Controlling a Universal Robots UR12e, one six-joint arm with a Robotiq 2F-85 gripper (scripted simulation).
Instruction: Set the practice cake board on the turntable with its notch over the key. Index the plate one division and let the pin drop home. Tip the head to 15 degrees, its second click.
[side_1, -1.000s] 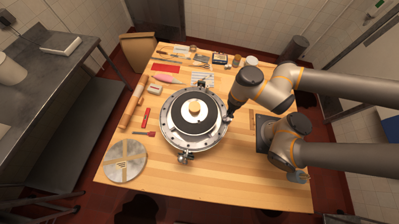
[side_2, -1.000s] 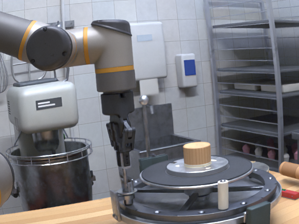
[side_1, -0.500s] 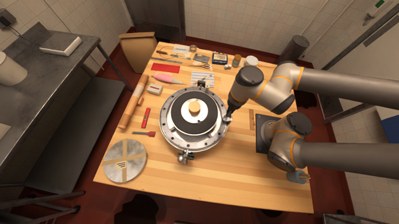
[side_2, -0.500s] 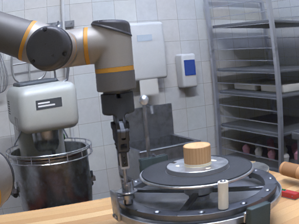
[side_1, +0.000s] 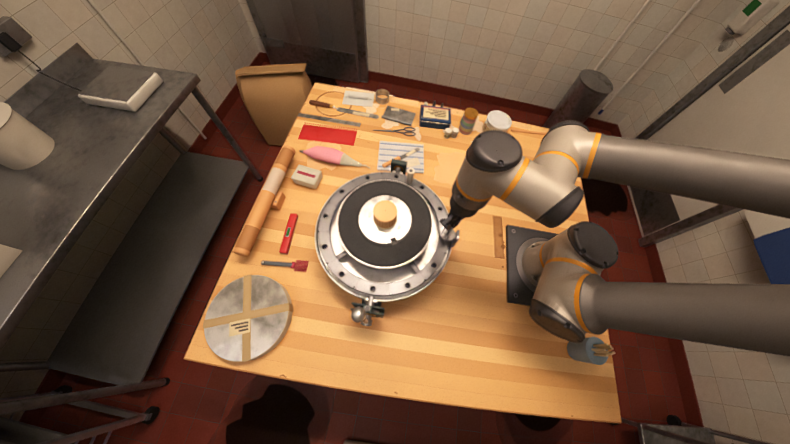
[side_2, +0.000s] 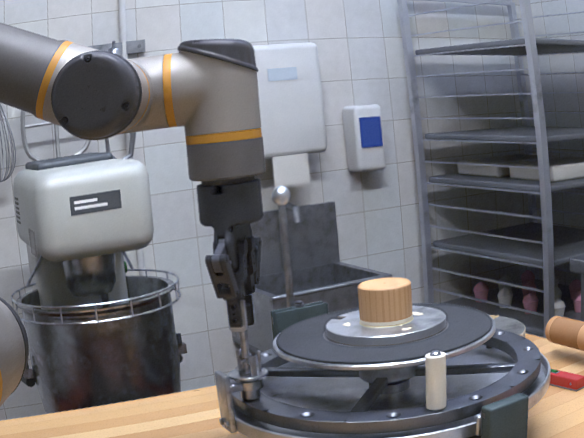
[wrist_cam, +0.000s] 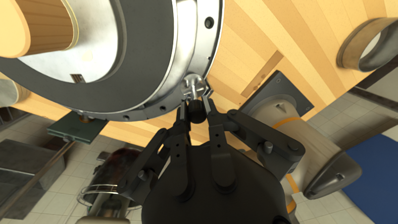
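Observation:
The index pin's black knob (wrist_cam: 197, 110) stands at the right rim of the turntable's drilled index ring (side_1: 381, 237), in a bright metal bracket (side_2: 246, 372). The dark turntable plate (side_1: 385, 221) carries the silvery practice cake board (side_1: 384, 218) with a wooden knob (side_2: 385, 299) at its centre; the board's notch (wrist_cam: 78, 78) sits over a dark key. A white post (side_2: 435, 380) stands on the ring's near side. My gripper (wrist_cam: 195, 107) hangs straight down over the pin and is closed on the pin's knob.
A steel mixer bowl (side_2: 97, 335) stands behind the table. A round taped board (side_1: 247, 318) lies at the table's front left corner. A rolling pin (side_1: 263, 201), a red level (side_1: 288, 233) and small tools lie left and behind the turntable. The arm's base (side_1: 530, 265) is on the right.

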